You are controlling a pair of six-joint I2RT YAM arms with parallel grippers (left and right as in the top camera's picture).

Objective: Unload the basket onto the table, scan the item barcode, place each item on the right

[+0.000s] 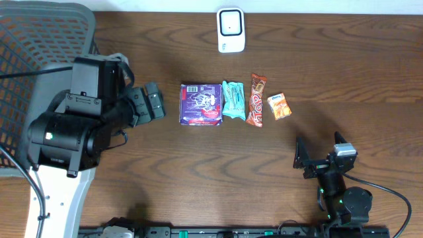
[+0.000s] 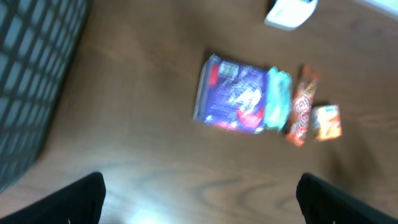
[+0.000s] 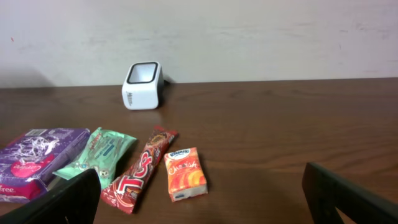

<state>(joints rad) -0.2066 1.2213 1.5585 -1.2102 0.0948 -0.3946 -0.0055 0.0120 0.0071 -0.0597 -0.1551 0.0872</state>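
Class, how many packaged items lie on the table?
4, in a row: purple pack at the left end, teal packet next, then red bar, orange box at the right end.

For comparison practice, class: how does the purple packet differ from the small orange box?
The purple packet is the row's largest item, the orange box its smallest. The packet lies at one end, the box at the other. Both lie flat on the table.

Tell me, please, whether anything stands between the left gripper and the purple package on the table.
Nothing visible does. The open left gripper faces the purple package across a bare strip of table, with no item in that gap. The teal packet lies on the package's far side, away from the gripper.
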